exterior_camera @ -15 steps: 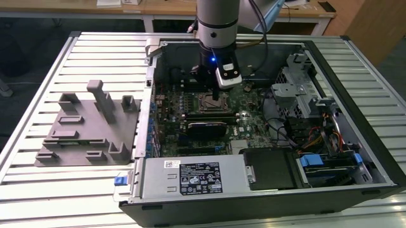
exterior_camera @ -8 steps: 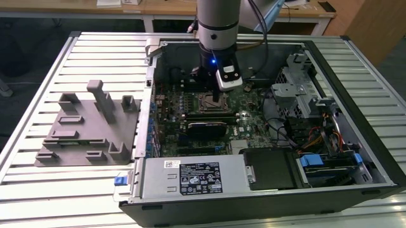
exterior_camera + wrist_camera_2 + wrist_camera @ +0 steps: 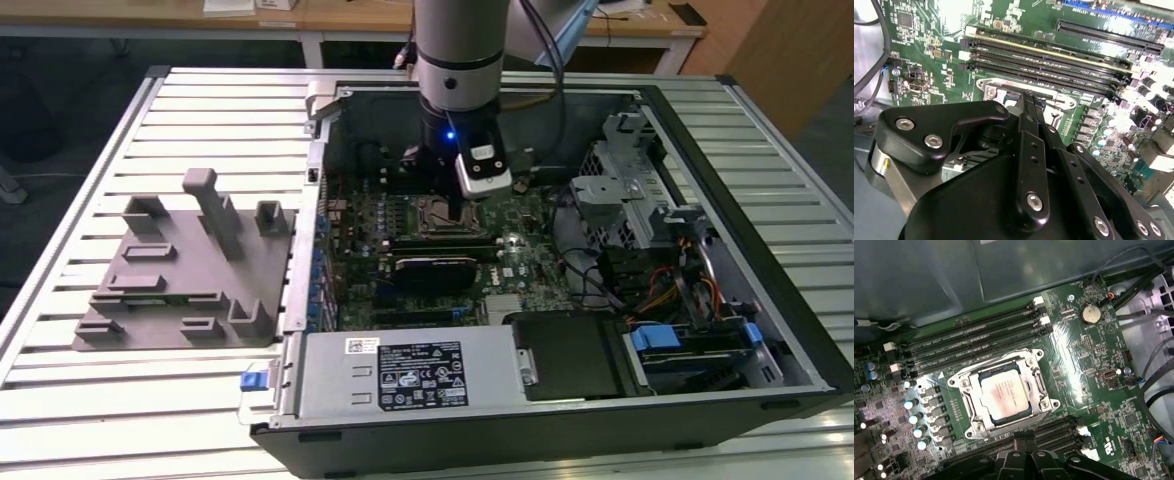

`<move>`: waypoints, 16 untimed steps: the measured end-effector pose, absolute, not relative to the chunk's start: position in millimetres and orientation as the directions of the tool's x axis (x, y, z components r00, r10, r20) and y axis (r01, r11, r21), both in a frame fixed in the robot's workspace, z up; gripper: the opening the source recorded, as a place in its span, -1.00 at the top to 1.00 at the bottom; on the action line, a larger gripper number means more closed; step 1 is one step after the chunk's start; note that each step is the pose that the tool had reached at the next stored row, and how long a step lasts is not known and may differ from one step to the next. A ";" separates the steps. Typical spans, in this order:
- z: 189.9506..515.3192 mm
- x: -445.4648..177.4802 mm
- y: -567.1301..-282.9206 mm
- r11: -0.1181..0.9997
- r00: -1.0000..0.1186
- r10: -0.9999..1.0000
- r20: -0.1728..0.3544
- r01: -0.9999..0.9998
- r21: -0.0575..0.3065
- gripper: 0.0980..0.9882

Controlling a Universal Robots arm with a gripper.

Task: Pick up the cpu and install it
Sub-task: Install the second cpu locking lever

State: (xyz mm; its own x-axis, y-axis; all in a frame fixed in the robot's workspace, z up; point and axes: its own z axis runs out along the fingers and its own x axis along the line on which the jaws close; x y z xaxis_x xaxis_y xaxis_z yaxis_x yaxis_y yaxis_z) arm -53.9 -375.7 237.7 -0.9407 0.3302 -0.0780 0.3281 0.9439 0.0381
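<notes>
1. An open computer case [image 3: 747, 300] lies on its side on a slatted metal table [image 3: 80, 400], with its green motherboard [image 3: 507, 250] facing up.
2. A grey robot arm [image 3: 458, 50] reaches straight down into the case, and its gripper [image 3: 447, 205] hangs just above the middle of the motherboard.
3. In both wrist views the black fingers [image 3: 1030, 107] sit pressed together, tip against tip, with nothing between them [image 3: 1023, 444].
4. In the first wrist view, the cpu [image 3: 1004, 396] lies flat inside the metal-framed socket [image 3: 1040, 385], its silvery top facing up, just ahead of the fingertips and below them.
5. The gripper does not touch the cpu.
6. Beyond the socket, on the side away from the gripper, run four long black memory slots [image 3: 974, 337]; a second group of slots [image 3: 1059, 432] lies on the near side, beside the fingertips.
7. A round coin battery [image 3: 1090, 314] sits on the board, well apart from the fingers.
8. In the exterior view, a grey plastic fixture [image 3: 187, 265] with upright posts stands on the table, well off to the exterior view's left of the gripper.
</notes>
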 end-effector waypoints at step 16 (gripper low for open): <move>233.4 -59.9 -381.1 0.973 -0.970 0.232 -0.078 0.229 0.038 0.98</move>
